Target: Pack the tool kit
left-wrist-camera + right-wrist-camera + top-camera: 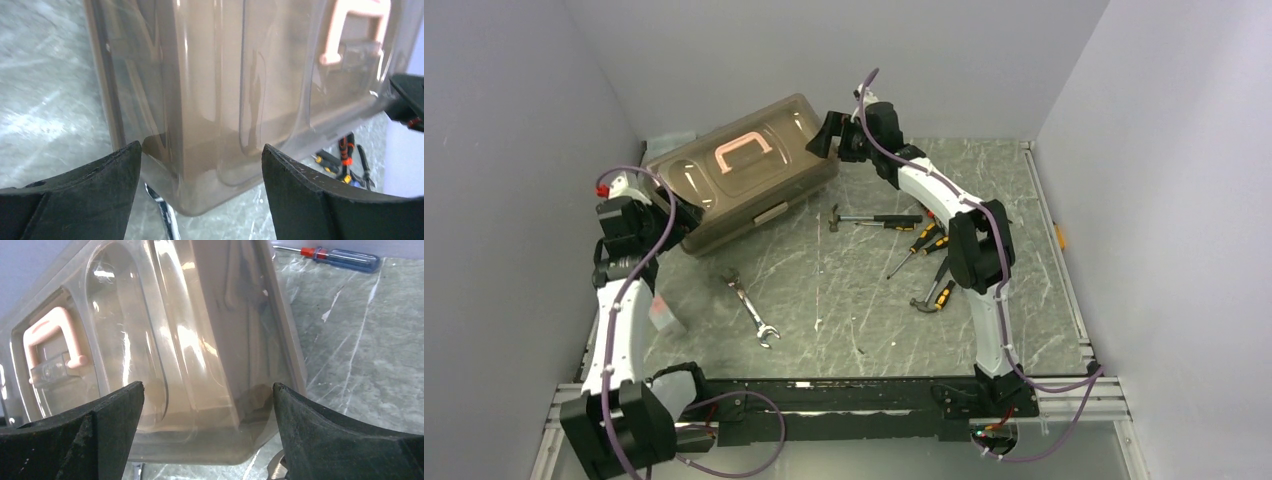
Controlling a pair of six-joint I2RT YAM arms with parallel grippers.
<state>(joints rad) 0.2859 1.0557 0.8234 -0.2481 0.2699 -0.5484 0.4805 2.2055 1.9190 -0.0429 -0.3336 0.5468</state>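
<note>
The tan-brown toolbox (744, 185) with its pink handle (742, 150) lies closed at the back left of the table. My left gripper (686, 215) is open at its left end; in the left wrist view (200, 155) the box corner (210, 90) sits between the spread jaws. My right gripper (829, 135) is open at the right end, its jaws (207, 392) straddling the box end (190, 340). A steel wrench (752, 308) lies in front of the box. A hammer (864, 218), black-orange screwdrivers (916, 242) and another hammer (934, 295) lie to the right.
A small clear box (664, 315) sits beside the left arm. A grey flat thing (669, 140) lies behind the toolbox. A blue-handled screwdriver (340, 257) lies on the table beyond the box. Walls close in the left, back and right.
</note>
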